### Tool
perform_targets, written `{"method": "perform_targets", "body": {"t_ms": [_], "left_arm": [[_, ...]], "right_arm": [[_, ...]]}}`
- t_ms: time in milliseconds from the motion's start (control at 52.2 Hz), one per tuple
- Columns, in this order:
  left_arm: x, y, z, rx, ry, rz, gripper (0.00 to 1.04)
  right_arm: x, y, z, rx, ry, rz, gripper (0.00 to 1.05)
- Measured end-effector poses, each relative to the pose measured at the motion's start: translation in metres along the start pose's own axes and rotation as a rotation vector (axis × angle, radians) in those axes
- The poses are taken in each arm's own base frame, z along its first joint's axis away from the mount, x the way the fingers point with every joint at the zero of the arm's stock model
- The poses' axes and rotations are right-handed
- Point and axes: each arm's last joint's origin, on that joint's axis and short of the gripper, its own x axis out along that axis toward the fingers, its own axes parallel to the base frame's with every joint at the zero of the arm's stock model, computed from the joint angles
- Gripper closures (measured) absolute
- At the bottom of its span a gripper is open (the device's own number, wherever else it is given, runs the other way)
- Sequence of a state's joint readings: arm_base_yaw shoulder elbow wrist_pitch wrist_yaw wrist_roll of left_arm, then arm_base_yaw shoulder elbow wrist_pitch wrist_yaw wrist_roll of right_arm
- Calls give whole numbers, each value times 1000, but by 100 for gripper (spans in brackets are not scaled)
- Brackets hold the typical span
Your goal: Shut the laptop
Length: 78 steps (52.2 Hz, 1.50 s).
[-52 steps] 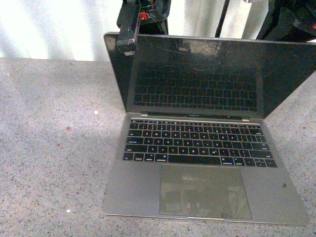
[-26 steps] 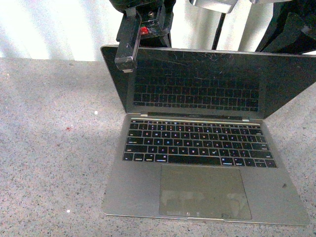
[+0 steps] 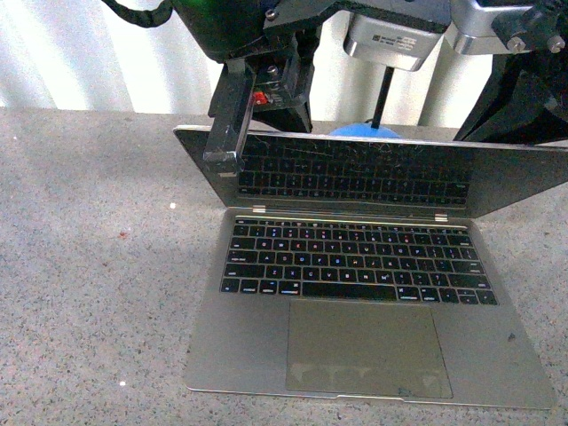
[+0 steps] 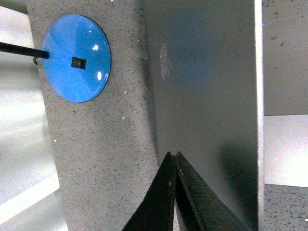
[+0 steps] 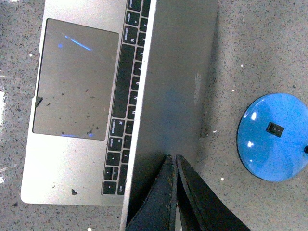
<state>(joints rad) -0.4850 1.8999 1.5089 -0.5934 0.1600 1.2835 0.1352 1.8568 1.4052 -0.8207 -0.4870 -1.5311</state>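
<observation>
The silver-grey laptop [image 3: 355, 293] lies open on the speckled counter, its scratched black screen [image 3: 355, 173] tilted forward over the black keys. My left gripper [image 3: 224, 161] is shut, its fingers pressed at the lid's top left corner. In the left wrist view its tips [image 4: 173, 155] rest on the back of the lid [image 4: 207, 86]. My right gripper [image 5: 172, 158] is shut, tips on the lid's back [image 5: 178, 72] near its edge. The right arm [image 3: 519, 98] stands behind the lid's right end, its fingertips hidden there.
A blue round lamp base [image 3: 364, 131] with a thin black pole stands on the counter just behind the lid; it also shows in the left wrist view [image 4: 77, 57] and the right wrist view [image 5: 274, 137]. A white wall stands behind the counter [image 3: 89, 266].
The lid has swung forward and down towards the keyboard. My left gripper has come down with it at the top left corner, and both arms have come further into view.
</observation>
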Motion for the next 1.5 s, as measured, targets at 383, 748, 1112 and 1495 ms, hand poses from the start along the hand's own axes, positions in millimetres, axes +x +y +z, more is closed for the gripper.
{"method": "perform_targets", "body": {"t_ms": [383, 748, 1112, 1495], "left_arm": [[7, -14, -3, 2, -16, 0, 101], [21, -32, -8, -3, -32, 6, 101], [28, -46, -13, -33, -49, -1, 101], [32, -58, -12, -51, -77, -1, 101]], "right_arm": [[13, 15, -6, 14, -46, 1, 102], [22, 29, -12, 25, -76, 7, 102], [31, 43, -18, 41, -93, 21, 102], [43, 56, -25, 59, -100, 32, 102]]}}
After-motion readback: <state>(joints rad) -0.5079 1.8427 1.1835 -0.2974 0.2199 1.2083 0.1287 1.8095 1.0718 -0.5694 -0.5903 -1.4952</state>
